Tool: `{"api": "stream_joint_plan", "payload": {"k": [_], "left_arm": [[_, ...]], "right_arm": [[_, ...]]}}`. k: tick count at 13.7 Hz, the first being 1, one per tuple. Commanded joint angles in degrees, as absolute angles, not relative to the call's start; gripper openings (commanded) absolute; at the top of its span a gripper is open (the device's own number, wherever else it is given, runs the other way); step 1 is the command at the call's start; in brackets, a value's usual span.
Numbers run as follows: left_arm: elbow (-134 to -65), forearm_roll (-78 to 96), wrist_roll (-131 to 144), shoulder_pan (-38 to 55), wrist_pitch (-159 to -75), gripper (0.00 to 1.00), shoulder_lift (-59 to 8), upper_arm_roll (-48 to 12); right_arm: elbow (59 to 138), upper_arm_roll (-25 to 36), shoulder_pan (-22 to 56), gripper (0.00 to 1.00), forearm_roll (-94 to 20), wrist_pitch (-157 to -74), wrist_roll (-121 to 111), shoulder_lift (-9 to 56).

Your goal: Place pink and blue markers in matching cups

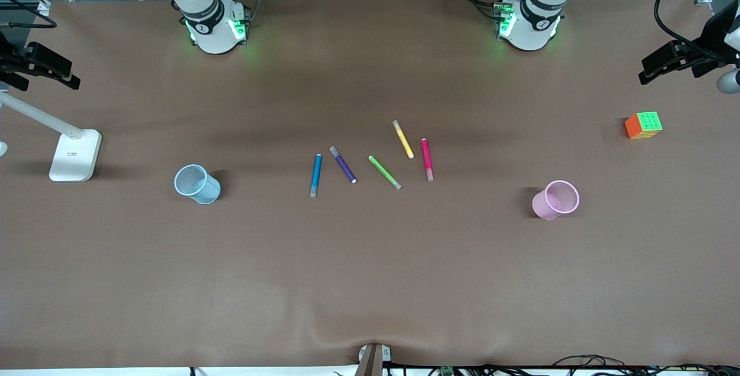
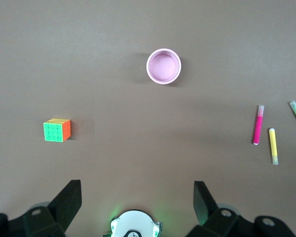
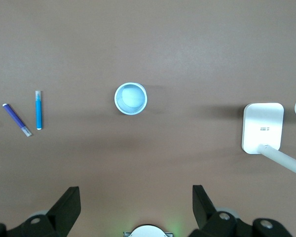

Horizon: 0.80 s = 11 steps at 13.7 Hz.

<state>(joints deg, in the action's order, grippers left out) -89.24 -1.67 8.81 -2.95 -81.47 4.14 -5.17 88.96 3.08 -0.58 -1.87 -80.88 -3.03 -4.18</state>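
The blue marker and the pink marker lie flat among a row of markers at mid-table. The light blue cup stands toward the right arm's end, the pale pink cup toward the left arm's end. Both cups look empty. My left gripper is open and empty, high over bare table above its own base; its view shows the pink cup and pink marker. My right gripper is open and empty, likewise high; its view shows the blue cup and blue marker.
A purple marker, a green marker and a yellow marker lie between the blue and pink ones. A colour cube sits at the left arm's end. A white lamp base stands at the right arm's end.
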Motion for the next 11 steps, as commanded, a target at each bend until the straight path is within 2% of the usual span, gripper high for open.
{"api": "stream_joint_plan", "payload": {"k": [1,7,11], "left_arm": [[-83.85,-1.50,8.26,-2.73,-79.63,1.00,-0.61,-6.15],[-84.46,-0.36,9.05,-1.41,-79.37,1.00,-7.10,-10.28],[-83.24,0.35,15.72,3.59,-80.50,1.00,-15.71,-11.34]], "right_arm": [[88.33,2.37,-1.23,1.00,-1.49,-80.33,-3.16,-4.22],[88.33,2.29,-1.06,1.00,-1.49,-79.98,-3.16,-4.22],[88.33,2.29,-1.14,1.00,-1.49,-79.89,-3.16,-4.22]]}}
